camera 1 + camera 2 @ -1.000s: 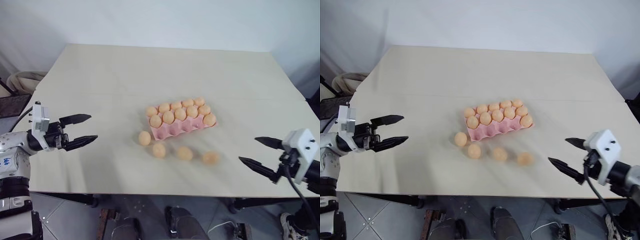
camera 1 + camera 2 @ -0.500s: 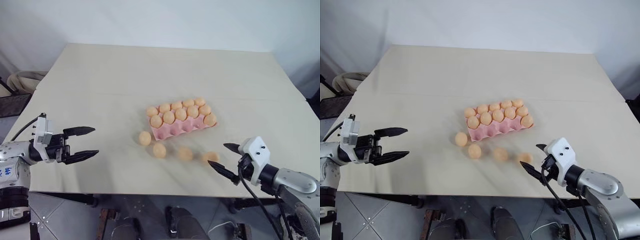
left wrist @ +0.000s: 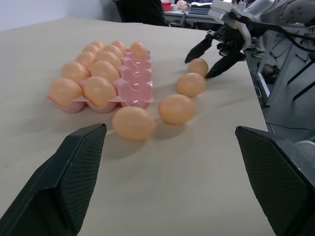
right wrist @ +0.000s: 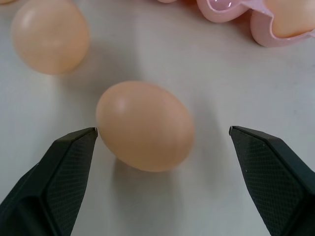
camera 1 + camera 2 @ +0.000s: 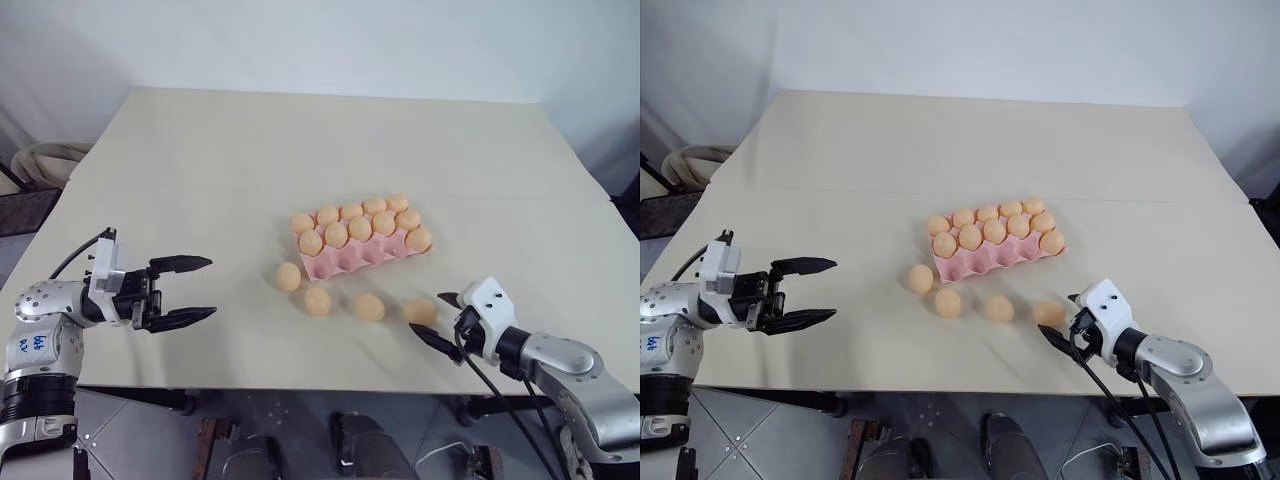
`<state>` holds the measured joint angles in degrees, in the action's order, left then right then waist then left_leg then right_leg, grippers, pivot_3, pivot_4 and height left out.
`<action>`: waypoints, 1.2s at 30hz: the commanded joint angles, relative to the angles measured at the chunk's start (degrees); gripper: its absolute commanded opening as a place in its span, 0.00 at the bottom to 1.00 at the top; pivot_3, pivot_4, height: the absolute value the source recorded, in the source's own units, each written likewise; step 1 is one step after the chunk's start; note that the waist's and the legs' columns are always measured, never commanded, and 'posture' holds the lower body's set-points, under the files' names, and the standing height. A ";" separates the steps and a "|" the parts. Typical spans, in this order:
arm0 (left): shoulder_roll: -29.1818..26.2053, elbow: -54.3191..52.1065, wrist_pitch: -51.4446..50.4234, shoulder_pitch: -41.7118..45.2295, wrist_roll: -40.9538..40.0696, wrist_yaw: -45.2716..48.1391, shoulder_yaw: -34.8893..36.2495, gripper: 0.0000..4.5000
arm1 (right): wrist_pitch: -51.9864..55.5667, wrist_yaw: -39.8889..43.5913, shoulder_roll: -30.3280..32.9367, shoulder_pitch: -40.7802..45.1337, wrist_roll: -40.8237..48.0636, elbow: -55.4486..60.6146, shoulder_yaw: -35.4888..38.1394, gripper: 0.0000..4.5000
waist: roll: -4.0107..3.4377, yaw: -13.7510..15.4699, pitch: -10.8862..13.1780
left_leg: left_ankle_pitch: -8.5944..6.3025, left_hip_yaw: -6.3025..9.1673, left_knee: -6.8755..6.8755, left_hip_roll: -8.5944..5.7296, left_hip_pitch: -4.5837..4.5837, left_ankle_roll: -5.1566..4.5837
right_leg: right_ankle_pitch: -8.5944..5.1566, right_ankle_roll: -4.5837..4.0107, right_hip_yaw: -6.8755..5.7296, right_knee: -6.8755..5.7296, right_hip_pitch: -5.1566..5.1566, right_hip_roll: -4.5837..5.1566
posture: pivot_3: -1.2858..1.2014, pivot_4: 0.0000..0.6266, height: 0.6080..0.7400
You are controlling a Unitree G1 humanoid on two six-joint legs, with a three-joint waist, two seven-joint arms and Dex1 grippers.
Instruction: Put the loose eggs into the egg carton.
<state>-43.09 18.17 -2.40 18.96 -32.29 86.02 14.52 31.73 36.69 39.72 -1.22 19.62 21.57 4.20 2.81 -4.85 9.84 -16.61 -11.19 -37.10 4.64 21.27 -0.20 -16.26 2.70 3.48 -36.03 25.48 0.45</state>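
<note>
Right wrist view is cutting off the egg carton [image 4: 256, 22] at 1 o'clock and a second loose egg [image 4: 49, 34] at 11 o'clock.

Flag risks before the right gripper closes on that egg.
1. The right gripper is open around the rightmost loose egg, which looks off-centre toward one finger; closing could nudge it rolling.
2. It lies near the table's front edge, so a push could send it off.
3. The next egg lies close and may get bumped.
</note>
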 commanded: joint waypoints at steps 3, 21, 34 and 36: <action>-0.06 -0.71 1.59 1.34 -0.99 3.34 -0.28 1.00 | -1.34 0.27 -1.69 2.77 -0.47 -1.73 -1.30 0.88 | 0.00 0.02 0.00 | 0.00 0.01 -0.01 0.00 0.00 0.00 | 0.00 -0.01 0.00 0.00 0.00 0.00 | 0.52 0.24 1.00; 0.84 -0.47 2.23 1.74 -0.64 1.38 -1.17 1.00 | 8.46 -2.97 -2.45 20.69 1.87 -0.78 0.73 0.35 | -0.03 -0.63 0.02 | 0.00 -0.16 -0.07 -0.04 -0.02 0.08 | -0.02 -0.10 0.00 -0.04 0.04 0.04 | 0.52 0.24 1.00; 2.02 -2.25 2.58 1.03 -0.49 -0.69 -0.98 1.00 | 1.66 -6.17 -10.48 33.45 -8.02 -20.97 -9.53 0.35 | -0.03 -0.25 0.02 | 0.14 0.01 -0.01 0.04 0.25 0.34 | -0.01 0.06 -0.08 0.00 0.20 0.00 | 0.52 0.24 1.00; 1.92 -2.68 2.58 0.66 -0.53 -1.08 -0.70 1.00 | 0.29 -5.66 -10.58 33.99 -9.16 -22.86 -9.98 0.35 | -0.03 -0.51 0.02 | 0.13 -0.09 -0.02 0.05 0.23 0.34 | 0.00 0.10 -0.09 -0.02 0.20 -0.01 | 0.52 0.24 1.00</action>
<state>-41.01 17.88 -0.53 19.85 -32.26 85.26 12.49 33.70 30.86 29.13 32.26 11.60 -0.63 -5.68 2.78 -5.35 9.86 -16.47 -11.29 -37.16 4.69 21.50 0.13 -16.25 2.83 3.39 -36.07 25.68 0.44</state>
